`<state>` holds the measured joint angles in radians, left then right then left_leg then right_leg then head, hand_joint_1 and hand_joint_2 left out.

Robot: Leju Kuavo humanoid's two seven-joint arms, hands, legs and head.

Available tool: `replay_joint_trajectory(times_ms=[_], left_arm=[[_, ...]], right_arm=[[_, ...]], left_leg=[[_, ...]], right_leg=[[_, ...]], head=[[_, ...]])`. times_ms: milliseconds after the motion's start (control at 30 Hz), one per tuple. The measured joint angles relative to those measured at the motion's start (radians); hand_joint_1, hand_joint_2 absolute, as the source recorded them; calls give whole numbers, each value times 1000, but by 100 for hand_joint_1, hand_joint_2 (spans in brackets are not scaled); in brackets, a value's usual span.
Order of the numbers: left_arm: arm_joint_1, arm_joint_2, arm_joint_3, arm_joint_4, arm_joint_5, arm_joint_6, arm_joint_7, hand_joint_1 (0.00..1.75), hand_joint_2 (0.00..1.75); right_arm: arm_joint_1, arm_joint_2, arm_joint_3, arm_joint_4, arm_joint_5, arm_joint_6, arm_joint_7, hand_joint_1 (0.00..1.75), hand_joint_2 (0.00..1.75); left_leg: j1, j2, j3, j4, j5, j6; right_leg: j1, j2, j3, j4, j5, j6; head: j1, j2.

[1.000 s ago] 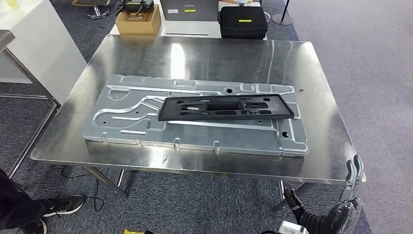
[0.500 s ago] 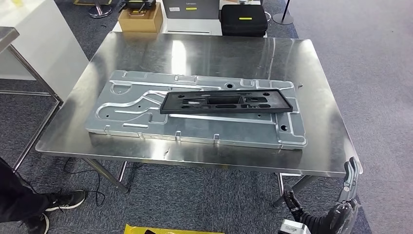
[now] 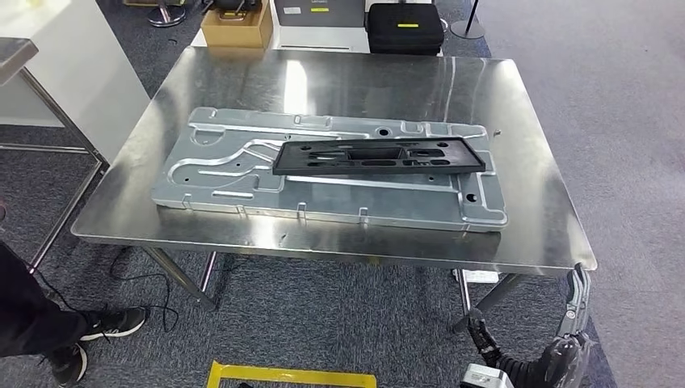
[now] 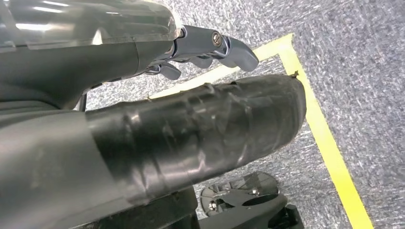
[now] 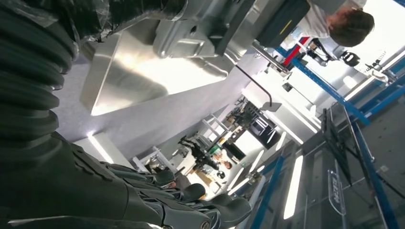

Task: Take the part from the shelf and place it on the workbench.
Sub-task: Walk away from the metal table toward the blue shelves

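At the far left of the head view we see a person's dark trouser leg and shoe (image 3: 101, 323), cut off by the frame edge, standing on grey carpet beside a white cabinet (image 3: 77, 61). Moving right, the steel workbench (image 3: 339, 81) takes up the middle, and on it lies a large stamped metal panel (image 3: 218, 166), flat and roughly parallel to the near edge. The black part (image 3: 380, 156), a long slotted plastic frame, rests on top of the panel's right half, its right end near the panel's right edge. Behind the bench a cardboard box (image 3: 237, 28) and a black case (image 3: 405, 27) are partly cropped by the top of the frame. Yellow floor tape (image 3: 291, 375) shows low down. At the lower right our right hand (image 3: 575, 303) hangs below the bench corner, holding nothing; its fingers look loosely apart. In the left wrist view our left hand (image 4: 210, 45) hangs over the carpet with fingers curled slightly and spread, nothing in them, much of it hidden behind a taped dark limb.
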<state>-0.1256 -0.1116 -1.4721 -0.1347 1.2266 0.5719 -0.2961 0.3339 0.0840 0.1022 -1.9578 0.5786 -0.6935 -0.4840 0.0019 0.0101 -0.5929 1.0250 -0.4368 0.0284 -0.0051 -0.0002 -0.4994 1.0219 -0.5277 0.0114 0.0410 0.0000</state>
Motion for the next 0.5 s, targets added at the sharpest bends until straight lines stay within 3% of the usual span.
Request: replay_joint_trajectory(times_ms=[67, 100, 167, 233, 267, 300, 367, 433, 500], left_arm=[[0, 0, 0, 0, 0, 0, 0, 0, 0], [0, 0, 0, 0, 0, 0, 0, 0, 0], [0, 0, 0, 0, 0, 0, 0, 0, 0], [1, 0, 0, 0, 0, 0, 0, 0, 0], [1, 0, 0, 0, 0, 0, 0, 0, 0], [1, 0, 0, 0, 0, 0, 0, 0, 0], [0, 0, 0, 0, 0, 0, -1, 0, 0], [-2, 0, 0, 0, 0, 0, -3, 0, 0], [-3, 0, 0, 0, 0, 0, -5, 0, 0]], right_arm=[[0, -1, 0, 1, 0, 0, 1, 0, 175], [-1, -1, 0, 1, 0, 0, 1, 0, 175], [-1, -2, 0, 3, -1, 0, 1, 0, 175], [-1, -2, 0, 5, -1, 0, 1, 0, 175], [-1, -2, 0, 7, -1, 0, 1, 0, 175], [-1, -2, 0, 8, -1, 0, 1, 0, 175], [-1, -2, 0, 9, -1, 0, 2, 0, 175], [-1, -2, 0, 9, -1, 0, 2, 0, 175], [-2, -2, 0, 9, -1, 0, 2, 0, 175]], left_leg=[[0, -1, -6, 3, 0, -14], [1, -2, -14, 17, -18, -20], [4, -4, -44, 99, -96, -31], [7, -4, -75, 217, -170, -40], [8, -4, -75, 251, -180, -42], [9, -4, -60, 252, -170, -43], [10, -4, 22, 149, -121, -41], [6, -5, 105, 21, -101, -29], [0, -7, 124, -24, -103, -14]], right_leg=[[-4, -1, -9, -9, 11, -16], [-7, -3, -16, -12, 20, -25], [-9, -6, -34, -15, 36, -38], [-8, -8, -57, -13, 52, -41], [-7, -8, -69, -10, 59, -40], [-7, -8, -82, -7, 66, -38], [-8, -8, -101, 3, 76, -32], [-6, -9, -113, 11, 85, -22], [-6, -9, -117, 12, 96, -10]], head=[[0, 0], [0, 0], [-1, 0], [-2, 0], [-2, 0], [-2, 0], [-2, 0], [-2, 0], [-1, 0]])
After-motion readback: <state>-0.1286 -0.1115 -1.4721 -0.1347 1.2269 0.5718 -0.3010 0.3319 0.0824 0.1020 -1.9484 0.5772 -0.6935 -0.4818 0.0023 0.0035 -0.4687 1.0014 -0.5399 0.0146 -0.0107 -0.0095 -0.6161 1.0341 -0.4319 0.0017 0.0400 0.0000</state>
